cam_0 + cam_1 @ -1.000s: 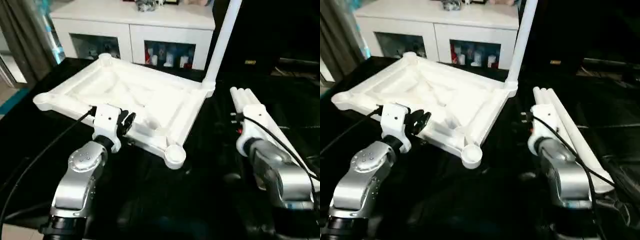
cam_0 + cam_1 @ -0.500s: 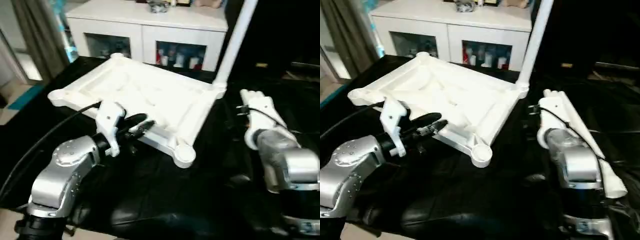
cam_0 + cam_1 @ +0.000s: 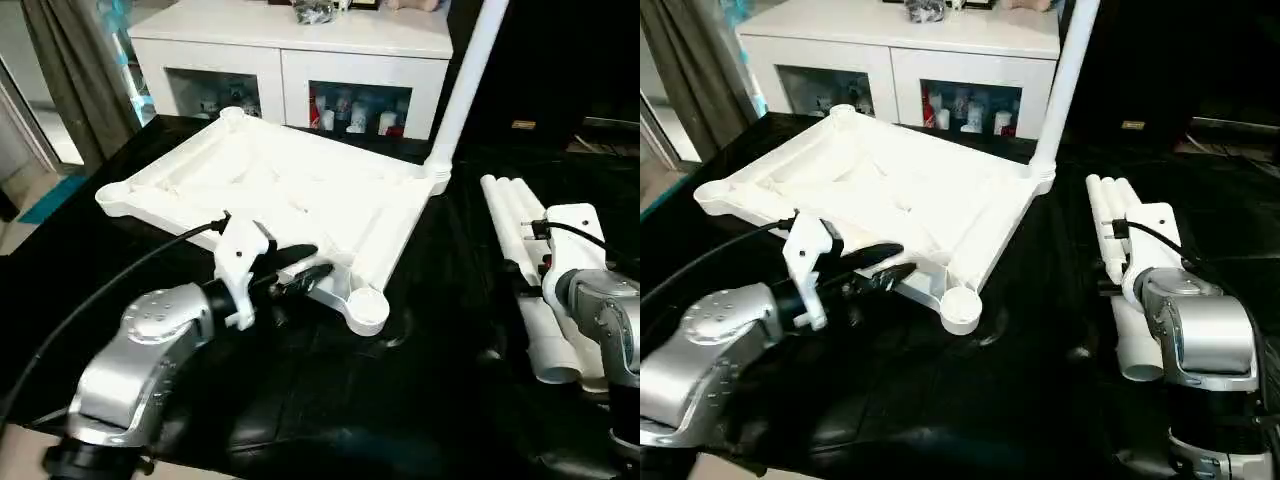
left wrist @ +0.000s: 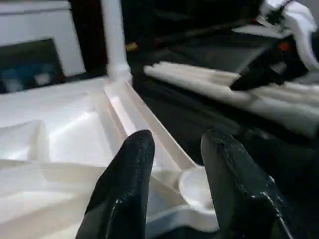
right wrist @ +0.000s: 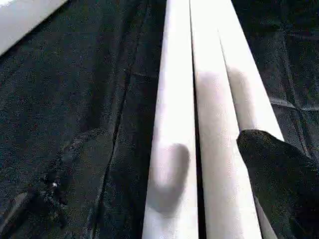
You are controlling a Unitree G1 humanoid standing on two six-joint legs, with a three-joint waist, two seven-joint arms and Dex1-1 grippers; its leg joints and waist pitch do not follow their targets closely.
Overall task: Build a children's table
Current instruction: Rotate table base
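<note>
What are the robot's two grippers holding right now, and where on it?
Nothing. The left gripper is open beside the tabletop's near corner socket; the right gripper hangs wide open above three loose legs.

The children's table top (image 3: 290, 200), all white plastic, is laid upside down with its ribbed underside facing up and a round socket at each corner. One tube leg (image 3: 462, 85) is seated upright in the far right corner socket, rising out of view. The near right corner socket (image 3: 366, 308) is seen empty. Three more white tube legs (image 3: 525, 265) are laid flat, side by side and touching, to the right of the table top and apart from it, running at a clear angle to its right edge.
</note>
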